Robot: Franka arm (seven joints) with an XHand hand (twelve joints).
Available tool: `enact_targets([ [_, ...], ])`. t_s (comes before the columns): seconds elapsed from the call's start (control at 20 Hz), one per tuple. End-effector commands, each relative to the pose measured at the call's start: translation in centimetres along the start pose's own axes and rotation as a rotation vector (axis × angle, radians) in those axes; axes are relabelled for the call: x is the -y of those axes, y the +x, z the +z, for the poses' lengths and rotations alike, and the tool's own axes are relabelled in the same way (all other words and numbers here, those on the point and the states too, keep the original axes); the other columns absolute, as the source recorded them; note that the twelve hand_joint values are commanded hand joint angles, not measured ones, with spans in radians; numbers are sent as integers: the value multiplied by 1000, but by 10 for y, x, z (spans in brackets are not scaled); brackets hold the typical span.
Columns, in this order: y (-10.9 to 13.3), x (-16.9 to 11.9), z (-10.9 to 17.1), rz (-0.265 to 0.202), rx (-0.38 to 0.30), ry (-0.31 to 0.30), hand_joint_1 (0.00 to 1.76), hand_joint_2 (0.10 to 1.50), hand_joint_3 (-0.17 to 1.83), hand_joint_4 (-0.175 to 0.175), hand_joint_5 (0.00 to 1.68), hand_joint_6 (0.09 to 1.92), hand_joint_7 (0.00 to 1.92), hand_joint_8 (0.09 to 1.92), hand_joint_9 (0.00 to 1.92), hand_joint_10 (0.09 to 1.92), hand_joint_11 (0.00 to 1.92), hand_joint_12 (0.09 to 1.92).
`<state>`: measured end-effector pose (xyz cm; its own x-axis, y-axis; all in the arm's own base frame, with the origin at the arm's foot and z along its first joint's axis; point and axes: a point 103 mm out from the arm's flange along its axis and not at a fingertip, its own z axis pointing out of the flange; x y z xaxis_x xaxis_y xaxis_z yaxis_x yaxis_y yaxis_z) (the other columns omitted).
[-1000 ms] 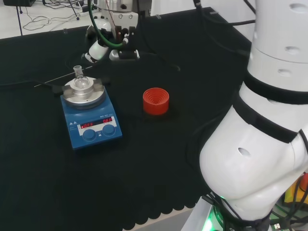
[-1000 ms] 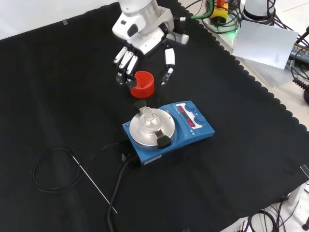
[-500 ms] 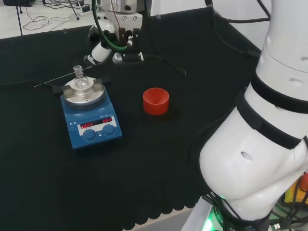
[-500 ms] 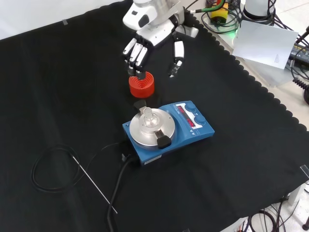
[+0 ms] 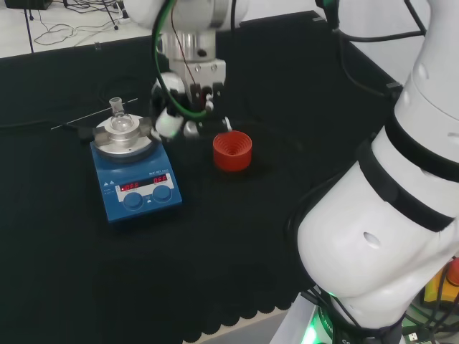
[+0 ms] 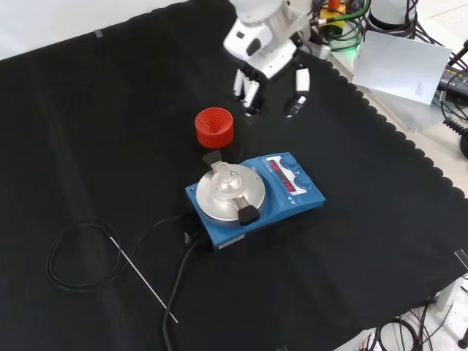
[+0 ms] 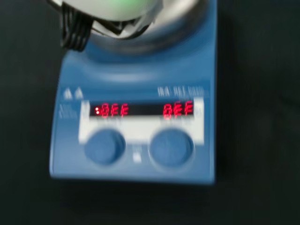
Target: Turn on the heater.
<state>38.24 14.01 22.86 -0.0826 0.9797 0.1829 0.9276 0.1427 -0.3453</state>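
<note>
Blue heater point(image 6: 256, 194) sits mid-cloth, heavy and rigid by the look, glass flask point(image 6: 224, 175) on its plate fragile, so best contact is 1 of the 2 front knobs point(image 7: 171, 146); hand point(image 6: 267, 77) hovers above, fingers relaxed, empty.

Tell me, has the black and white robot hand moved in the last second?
Yes. In the front view the hand shifted rightward, off the red ribbed ring.

One heater point(image 6: 256, 194), two knobs point(image 7: 104, 146), one flask point(image 6: 227, 175), one red stand point(image 6: 214, 127), one hand point(image 6: 269, 69).
</note>
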Motion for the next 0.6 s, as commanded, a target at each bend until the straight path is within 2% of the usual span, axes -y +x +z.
enact_targets([
  [0.05,-2,27,32,25,34,37,1004,680,674,-102,612,701,1147,983,1337,774,1016,1038],
  [0.15,-2,30,37,27,41,53,1038,697,667,-122,627,696,1258,1030,1431,840,1182,950],
  [0.25,0,34,43,23,45,62,1058,707,662,-132,635,692,1322,1056,1477,893,1267,905],
  [0.4,7,38,55,11,64,104,1121,742,677,-142,628,701,1461,1263,1578,1176,1432,895],
  [0.5,12,39,63,0,77,134,1187,769,709,-135,593,733,1514,1443,1628,1385,1433,977],
  [0.6,19,40,69,-10,86,161,1263,778,753,-121,540,768,1533,1576,1637,1519,1366,1077],
])
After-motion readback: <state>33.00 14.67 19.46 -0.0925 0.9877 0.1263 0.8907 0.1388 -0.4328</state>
